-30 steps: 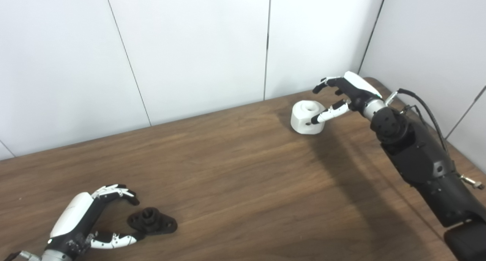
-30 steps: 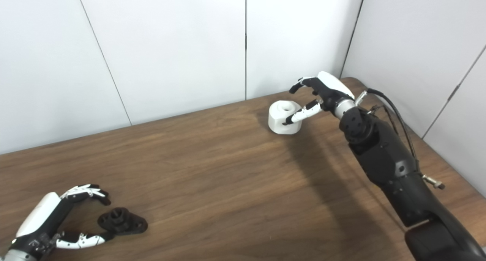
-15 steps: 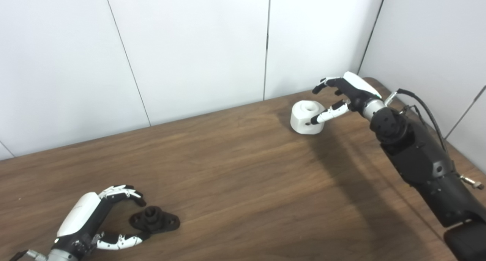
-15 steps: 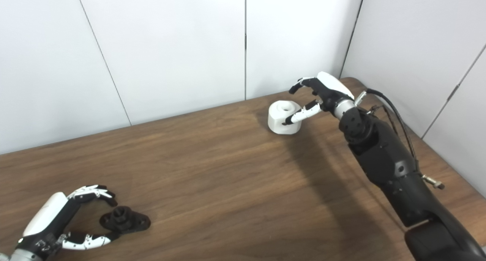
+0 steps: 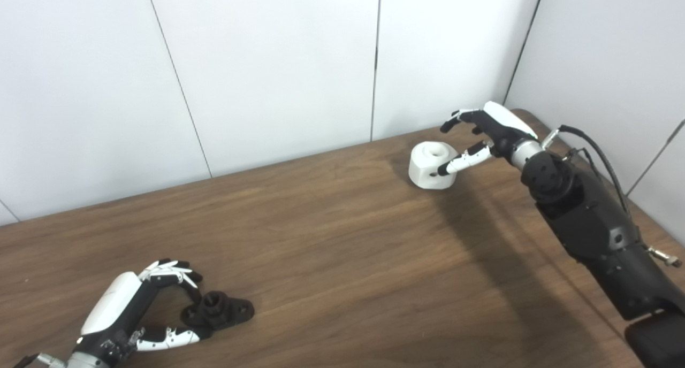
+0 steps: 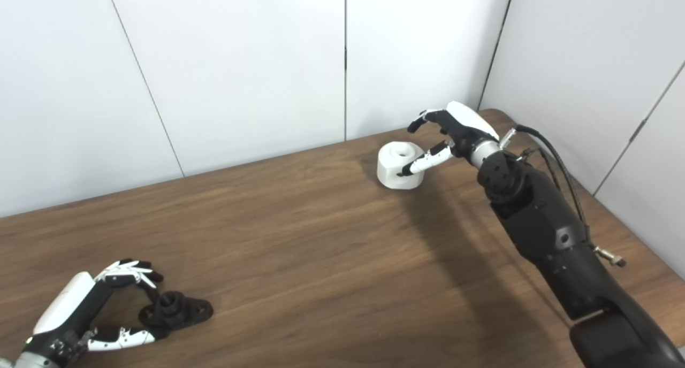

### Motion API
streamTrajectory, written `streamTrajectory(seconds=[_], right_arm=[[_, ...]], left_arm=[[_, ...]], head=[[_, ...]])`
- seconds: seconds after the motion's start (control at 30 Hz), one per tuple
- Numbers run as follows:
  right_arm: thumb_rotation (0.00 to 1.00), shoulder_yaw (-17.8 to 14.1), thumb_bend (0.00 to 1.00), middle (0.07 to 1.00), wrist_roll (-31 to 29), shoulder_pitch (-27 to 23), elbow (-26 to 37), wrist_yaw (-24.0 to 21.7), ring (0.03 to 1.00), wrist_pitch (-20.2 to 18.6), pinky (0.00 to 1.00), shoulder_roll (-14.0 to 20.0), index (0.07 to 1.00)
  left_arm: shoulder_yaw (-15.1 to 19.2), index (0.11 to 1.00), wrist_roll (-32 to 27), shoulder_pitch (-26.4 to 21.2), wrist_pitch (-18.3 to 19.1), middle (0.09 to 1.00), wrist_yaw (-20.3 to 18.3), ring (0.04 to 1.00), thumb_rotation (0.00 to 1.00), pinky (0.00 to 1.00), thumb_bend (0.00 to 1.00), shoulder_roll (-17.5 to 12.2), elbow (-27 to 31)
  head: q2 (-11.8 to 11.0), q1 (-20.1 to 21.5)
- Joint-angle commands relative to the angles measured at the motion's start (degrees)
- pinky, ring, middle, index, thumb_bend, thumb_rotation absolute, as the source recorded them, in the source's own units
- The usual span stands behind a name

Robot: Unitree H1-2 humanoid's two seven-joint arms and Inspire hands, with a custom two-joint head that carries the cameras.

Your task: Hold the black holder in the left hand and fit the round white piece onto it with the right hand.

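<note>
While the left hand (image 5: 136, 312) curls loosely around the black holder (image 5: 218, 310), the right hand (image 5: 484, 135) spreads, thumb touching the round white piece (image 5: 431, 166).

Left hand (image 5: 136, 312): low at 7 o'clock, arm entering from bottom-left corner, fingers curled above, thumb extended below, spread apart, nothing gripped. Right hand (image 5: 484, 135): at 2 o'clock, black forearm stretched diagonally from bottom-right, fingers (image 5: 455, 119) arched apart, thumb (image 5: 463, 160) pointing toward 8 o'clock.
</note>
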State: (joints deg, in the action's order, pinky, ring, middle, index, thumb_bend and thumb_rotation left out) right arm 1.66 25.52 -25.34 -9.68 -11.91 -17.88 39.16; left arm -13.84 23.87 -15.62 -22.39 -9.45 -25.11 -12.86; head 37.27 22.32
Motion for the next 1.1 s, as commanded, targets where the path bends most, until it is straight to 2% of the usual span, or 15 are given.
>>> streamTrajectory(seconds=[0.0,0.3,0.53,1.07], right_arm=[[0.26,-0.70,0.88,0.904,0.64,-2.47,2.19,0.06,0.913,-0.33,0.82,2.40,0.712],[0.27,-0.57,0.89,0.899,1.16,-2.85,1.90,0.13,0.907,-0.47,0.81,2.45,0.713],[0.29,-0.57,0.89,0.898,1.30,-2.53,2.52,-0.18,0.916,-0.77,0.83,2.65,0.711],[0.23,-0.18,0.89,0.896,1.40,-2.44,1.79,-0.32,0.905,0.28,0.81,2.07,0.702]], left_arm=[[-0.79,0.485,-0.17,-0.21,-1.49,0.699,-1.45,0.865,0.04,0.97,0.52,-0.74,-0.49],[-0.88,0.485,-0.64,-0.32,-2.10,0.695,-1.57,0.878,0.04,0.99,0.52,-1.06,-1.46],[-0.68,0.485,-0.32,0.19,-0.48,0.696,-1.55,0.881,0.04,1.00,0.52,-0.88,-0.33],[-0.36,0.485,-0.62,0.33,-0.38,0.696,-1.29,0.876,0.04,1.00,0.52,-0.79,0.48]], head=[[0.00,0.08],[0.03,0.14],[0.00,0.66],[-0.30,1.39]])
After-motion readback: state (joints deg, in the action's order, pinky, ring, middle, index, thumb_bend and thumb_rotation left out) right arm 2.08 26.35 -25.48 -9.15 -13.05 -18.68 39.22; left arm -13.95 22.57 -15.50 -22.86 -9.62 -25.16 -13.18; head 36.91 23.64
